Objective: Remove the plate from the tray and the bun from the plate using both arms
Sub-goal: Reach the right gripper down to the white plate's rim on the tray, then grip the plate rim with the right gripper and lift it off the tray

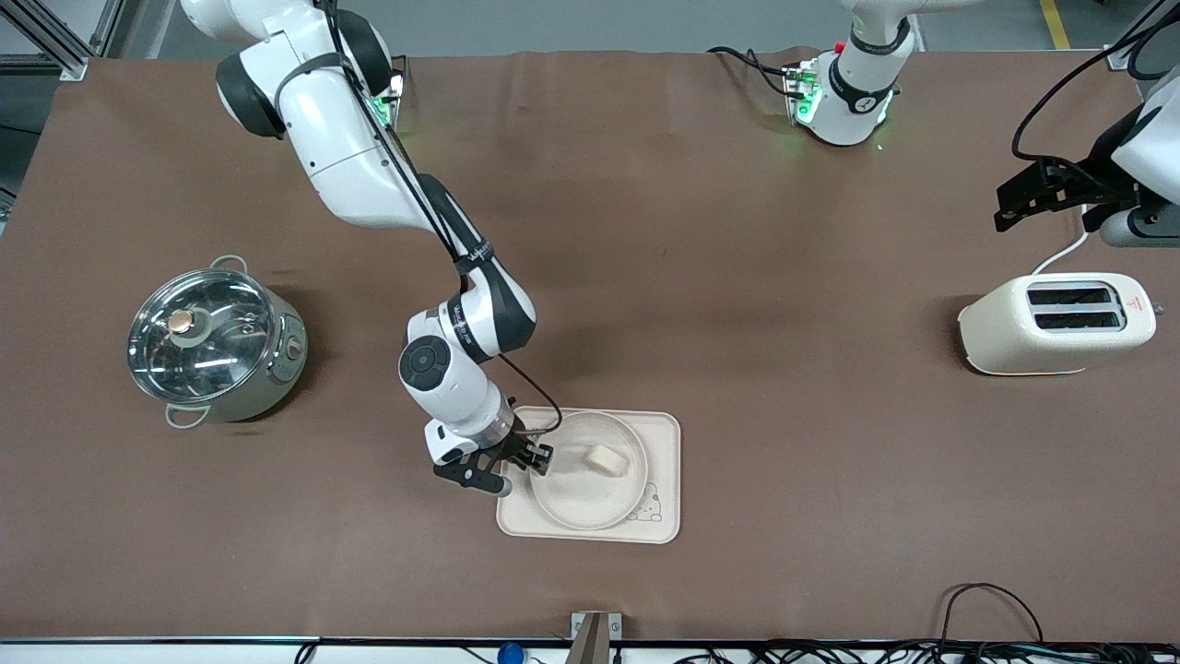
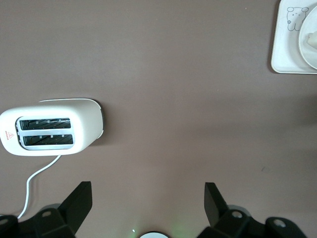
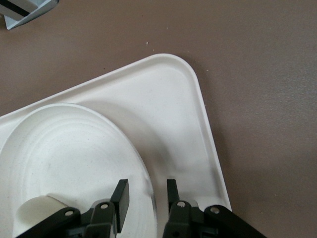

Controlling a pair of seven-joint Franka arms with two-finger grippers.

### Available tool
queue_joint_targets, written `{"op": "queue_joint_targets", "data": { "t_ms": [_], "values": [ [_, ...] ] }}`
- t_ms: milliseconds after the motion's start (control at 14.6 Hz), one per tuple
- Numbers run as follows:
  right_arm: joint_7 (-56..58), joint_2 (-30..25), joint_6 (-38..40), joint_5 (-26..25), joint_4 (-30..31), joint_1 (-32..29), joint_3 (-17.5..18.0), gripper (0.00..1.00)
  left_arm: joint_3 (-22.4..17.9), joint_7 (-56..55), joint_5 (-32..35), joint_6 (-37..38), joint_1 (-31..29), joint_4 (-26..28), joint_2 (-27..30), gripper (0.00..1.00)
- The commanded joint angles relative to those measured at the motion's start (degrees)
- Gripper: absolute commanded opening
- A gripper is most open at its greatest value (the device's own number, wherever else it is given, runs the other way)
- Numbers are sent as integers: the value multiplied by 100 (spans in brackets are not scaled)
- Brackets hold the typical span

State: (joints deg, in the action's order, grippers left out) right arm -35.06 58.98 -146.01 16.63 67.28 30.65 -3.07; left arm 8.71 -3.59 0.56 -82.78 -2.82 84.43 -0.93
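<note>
Now: tray (image 1: pixel 666 480), cream rectangle with bunny drawing, lies near camera-side table edge, about midway along it; plate (image 1: pixel 590 498), round, shallow, raised rim, sits on tray; bun (image 1: pixel 608 459), small pale lump, rests on plate. Right gripper (image 1: pixel 533 461) at plate's rim, fingers (image 3: pixel 121 196) straddling it, not yet pinched, likely to lift plate off. Left gripper (image 2: pixel 147 198) waits spread wide, high over bare table beside toaster (image 1: pixel 1056 325) near left arm's table end.

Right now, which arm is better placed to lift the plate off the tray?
Right. The right gripper is open astride the rim of the plate on the tray; the left gripper waits, open, high above bare table beside the toaster.
</note>
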Motion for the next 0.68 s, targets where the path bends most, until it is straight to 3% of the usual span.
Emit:
{"op": "queue_joint_targets", "data": {
  "t_ms": [0, 137, 615],
  "values": [
    [235, 61, -15, 15, -66, 2, 17, 28, 34, -1, -21, 78, 27, -32, 6, 100],
    [253, 61, -15, 15, -66, 2, 17, 26, 34, -1, -12, 69, 27, -32, -3, 100],
    [421, 70, -33, -204, -30, 2, 17, 1, 34, -19, -21, 69, 45, -32, -30, 100]
  ]
}}
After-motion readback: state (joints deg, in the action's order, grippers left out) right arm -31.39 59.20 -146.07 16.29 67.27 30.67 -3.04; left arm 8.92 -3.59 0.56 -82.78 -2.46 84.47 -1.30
